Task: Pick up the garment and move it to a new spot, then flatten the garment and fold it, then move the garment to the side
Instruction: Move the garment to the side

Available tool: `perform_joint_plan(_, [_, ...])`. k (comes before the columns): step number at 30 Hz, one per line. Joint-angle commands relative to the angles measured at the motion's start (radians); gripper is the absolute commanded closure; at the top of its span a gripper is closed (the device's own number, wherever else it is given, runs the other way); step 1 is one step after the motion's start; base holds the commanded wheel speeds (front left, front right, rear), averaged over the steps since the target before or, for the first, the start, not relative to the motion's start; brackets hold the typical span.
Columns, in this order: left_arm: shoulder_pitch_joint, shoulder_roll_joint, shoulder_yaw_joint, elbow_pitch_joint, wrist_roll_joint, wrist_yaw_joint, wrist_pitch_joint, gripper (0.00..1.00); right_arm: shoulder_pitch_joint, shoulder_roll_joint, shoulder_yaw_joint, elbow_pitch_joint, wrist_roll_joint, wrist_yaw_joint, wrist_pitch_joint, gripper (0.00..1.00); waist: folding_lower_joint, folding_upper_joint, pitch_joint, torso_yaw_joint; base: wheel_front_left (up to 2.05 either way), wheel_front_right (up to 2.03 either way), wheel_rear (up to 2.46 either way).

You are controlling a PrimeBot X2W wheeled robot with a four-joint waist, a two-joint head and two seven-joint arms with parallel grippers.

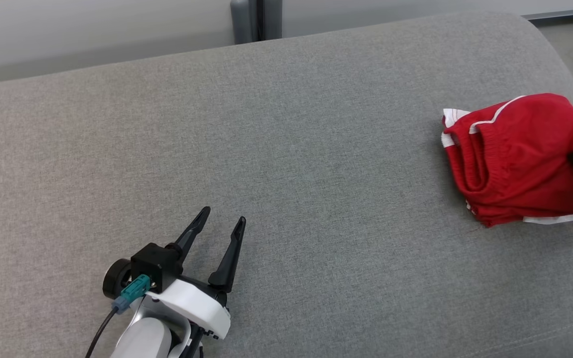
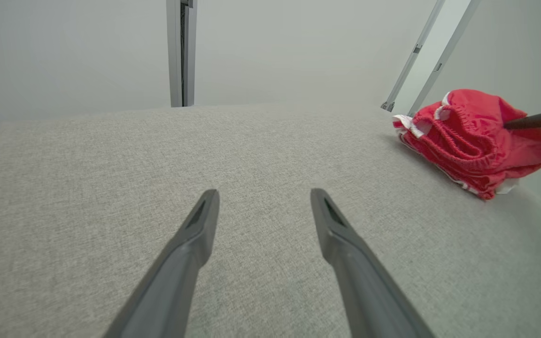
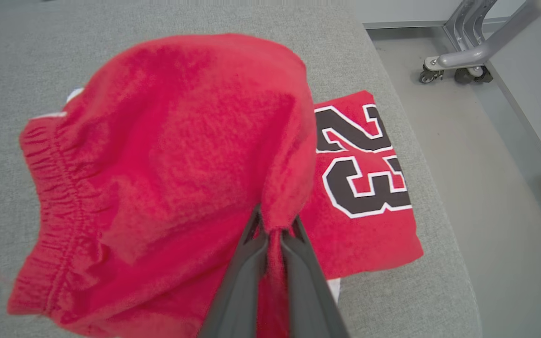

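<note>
Red shorts [image 1: 510,159], the one garment we count, sit bunched at the right end of the grey upholstered surface [image 1: 286,149], close to its rounded edge and well apart from our left gripper [image 1: 223,215]. Our right gripper [image 3: 275,224] has its two dark fingers pressed together on a fold of the red fabric, pinching it so the cloth humps up above the elastic waistband [image 3: 59,188]. A flat part bearing two black, white-edged digits [image 3: 362,159], a 2 and a 3, lies on the surface beyond. Our left gripper hovers at the near left, its two fingers spread wide over bare upholstery. One grey metal frame [image 3: 477,47] on casters stands on the floor past the surface's end.
</note>
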Motion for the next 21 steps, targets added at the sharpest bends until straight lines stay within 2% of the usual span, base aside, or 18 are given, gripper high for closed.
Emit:
perform_joint_plan(1, [-0.019,0.008,-0.001,-0.003,-0.005,0.004,0.001,0.00,-0.019,0.007,-0.008,0.028,-0.020,0.000,-0.026,1.00,0.0000,0.0000,0.003,0.002,0.00,0.00,0.00])
perform_joint_plan(4, [-0.023,0.010,-0.003,-0.004,-0.006,0.005,0.000,0.00,-0.038,0.035,-0.011,0.122,-0.067,0.000,-0.079,1.00,0.0000,0.0000,0.007,0.007,0.00,0.00,0.00])
perform_joint_plan(6, [-0.022,0.009,-0.005,0.000,-0.009,0.005,0.000,0.00,-0.054,0.056,-0.016,0.182,-0.090,0.000,-0.114,0.93,0.0000,0.0000,0.004,0.011,0.00,0.00,0.00])
perform_joint_plan(7, [-0.021,0.008,-0.006,0.003,-0.011,0.005,-0.001,0.00,-0.062,0.062,-0.015,0.212,-0.106,0.000,-0.132,0.78,0.0000,0.0000,0.001,0.013,0.00,0.00,0.00])
perform_joint_plan(8, [-0.019,0.008,-0.006,0.005,-0.013,0.006,-0.001,0.00,-0.071,0.071,-0.015,0.234,-0.120,0.000,-0.153,0.53,0.0000,0.0000,-0.002,0.015,0.00,0.00,0.00])
perform_joint_plan(9, [-0.017,0.007,-0.006,0.006,-0.015,0.007,-0.002,0.00,-0.077,0.079,-0.019,0.253,-0.130,0.000,-0.170,0.00,0.0000,0.0000,-0.005,0.016,0.00,0.00,0.00])
perform_joint_plan(12, [-0.009,0.007,-0.006,0.011,-0.019,0.009,-0.004,0.00,-0.081,0.096,-0.027,0.283,-0.155,0.000,-0.205,0.00,0.0000,0.0000,-0.020,0.016,0.00,0.00,0.00])
perform_joint_plan(18, [0.010,0.007,0.001,0.012,-0.031,0.017,-0.009,0.00,-0.091,0.090,-0.046,0.298,-0.212,0.000,-0.280,0.00,0.0000,0.0000,-0.063,0.012,0.00,0.00,0.00])
perform_joint_plan(21, [0.032,0.014,0.017,0.008,-0.039,0.026,-0.015,0.00,-0.091,0.115,-0.069,0.299,-0.220,0.000,-0.343,0.00,0.0000,0.0000,-0.094,0.007,0.00,0.00,0.00])
